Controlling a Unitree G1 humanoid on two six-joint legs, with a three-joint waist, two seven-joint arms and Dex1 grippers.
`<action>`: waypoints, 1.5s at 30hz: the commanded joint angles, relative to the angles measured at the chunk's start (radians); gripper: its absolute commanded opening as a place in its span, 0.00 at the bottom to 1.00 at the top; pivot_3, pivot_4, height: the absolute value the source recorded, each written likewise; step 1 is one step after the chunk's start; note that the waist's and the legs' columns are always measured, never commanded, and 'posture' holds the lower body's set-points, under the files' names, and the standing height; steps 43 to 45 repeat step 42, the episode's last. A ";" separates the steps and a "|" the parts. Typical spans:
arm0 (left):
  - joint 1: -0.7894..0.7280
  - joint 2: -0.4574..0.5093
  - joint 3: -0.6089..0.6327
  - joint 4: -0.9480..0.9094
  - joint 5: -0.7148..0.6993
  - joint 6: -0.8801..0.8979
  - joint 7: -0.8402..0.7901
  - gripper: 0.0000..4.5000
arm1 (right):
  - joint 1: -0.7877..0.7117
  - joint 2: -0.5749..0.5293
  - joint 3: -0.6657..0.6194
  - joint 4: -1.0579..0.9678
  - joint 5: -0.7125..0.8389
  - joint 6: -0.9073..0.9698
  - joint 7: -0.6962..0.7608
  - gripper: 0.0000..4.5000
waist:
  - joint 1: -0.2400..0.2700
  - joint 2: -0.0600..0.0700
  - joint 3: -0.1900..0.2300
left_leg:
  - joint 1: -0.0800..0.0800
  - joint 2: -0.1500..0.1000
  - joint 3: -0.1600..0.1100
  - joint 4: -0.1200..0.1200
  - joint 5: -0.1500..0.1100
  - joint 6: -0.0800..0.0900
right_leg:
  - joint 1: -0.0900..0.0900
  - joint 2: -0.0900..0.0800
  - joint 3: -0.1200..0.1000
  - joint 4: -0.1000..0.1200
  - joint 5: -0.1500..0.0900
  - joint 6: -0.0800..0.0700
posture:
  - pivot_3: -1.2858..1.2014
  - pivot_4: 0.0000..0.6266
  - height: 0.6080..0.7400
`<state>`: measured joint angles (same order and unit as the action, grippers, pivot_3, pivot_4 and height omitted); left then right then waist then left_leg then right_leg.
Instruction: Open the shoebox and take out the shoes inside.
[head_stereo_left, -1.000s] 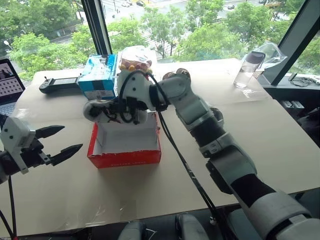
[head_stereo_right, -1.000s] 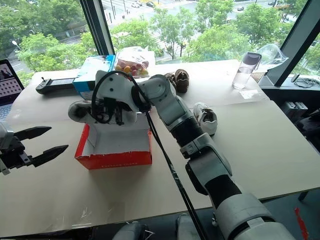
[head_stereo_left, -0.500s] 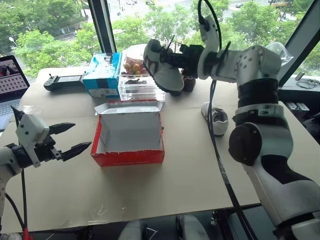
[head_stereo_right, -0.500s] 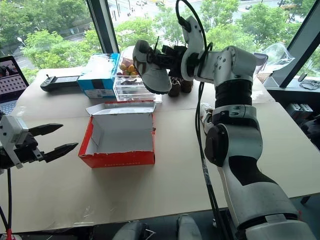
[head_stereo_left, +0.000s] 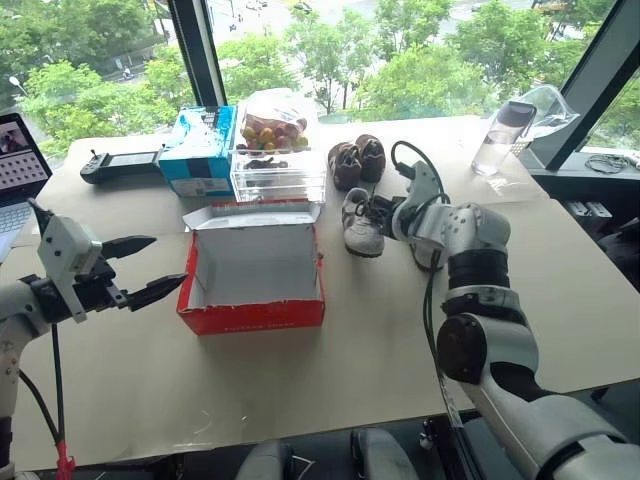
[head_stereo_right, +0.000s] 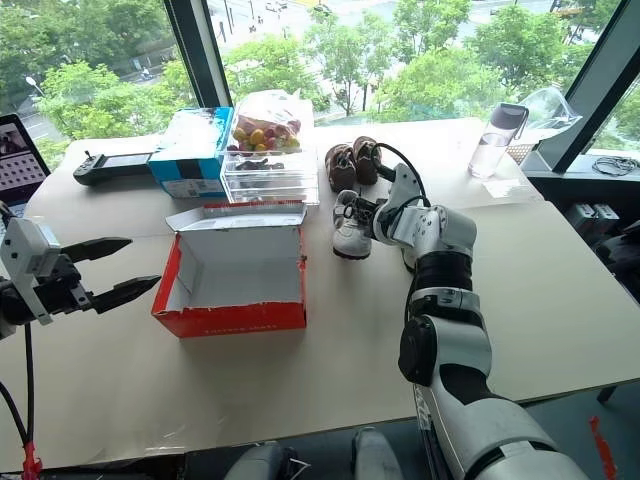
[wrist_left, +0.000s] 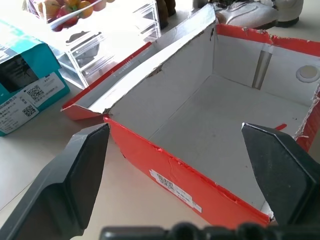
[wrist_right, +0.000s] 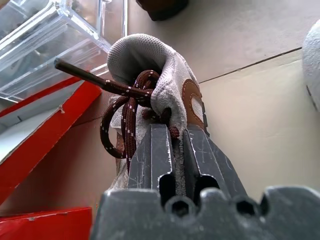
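Right gripper (wrist_right: 172, 137) pinching white-and-grey sneaker (head_stereo_left: 362, 224) beside open red cardboard shoebox (head_stereo_left: 252, 313); left gripper (head_stereo_left: 143, 268) spread wide, near the box's side.

office or lab room high up in a building, set up as a test bench. big windows (head_stereo_left: 330, 40) with dark frames look down on treetops and a street. wide tabletop covered in brown paper (head_stereo_left: 300, 380). laptop (head_stereo_left: 18, 165) at the left edge, handheld controller (head_stereo_left: 120, 165) beside it, water bottle (head_stereo_left: 497, 138) by the window, cables (head_stereo_left: 612, 160) on the sill.
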<state>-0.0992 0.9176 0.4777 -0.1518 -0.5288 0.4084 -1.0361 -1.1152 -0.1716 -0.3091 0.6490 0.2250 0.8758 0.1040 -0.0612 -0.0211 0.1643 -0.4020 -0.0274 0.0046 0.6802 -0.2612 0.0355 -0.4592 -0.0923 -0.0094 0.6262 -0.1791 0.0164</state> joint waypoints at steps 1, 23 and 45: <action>0.001 0.025 0.030 -0.016 -0.004 -0.022 -0.009 1.00 | 0.014 -0.040 0.076 0.000 -0.057 -0.140 0.033 0.00 | 0.000 0.000 0.000 | 0.000 0.000 0.000 0.000 0.000 0.000 | 0.000 0.000 0.000 0.000 0.000 0.000 | 0.52 0.24 1.00; -0.049 -0.239 0.296 0.062 -0.028 -0.021 0.485 1.00 | 0.460 -0.277 0.163 -0.625 -0.167 -0.551 0.132 0.99 | 0.035 -0.001 -0.001 | 0.003 0.000 0.000 0.001 0.000 0.000 | 0.003 0.000 0.000 -0.001 0.000 0.000 | 0.52 0.24 1.00; 0.315 -0.527 0.122 -0.208 0.157 -0.162 0.688 1.00 | 1.035 -0.160 0.150 -0.689 -0.190 -0.967 0.136 0.99 | 0.043 -0.006 -0.003 | 0.034 0.008 0.009 0.000 -0.003 0.003 | 0.035 0.007 0.010 -0.015 -0.005 0.010 | 0.52 0.24 1.00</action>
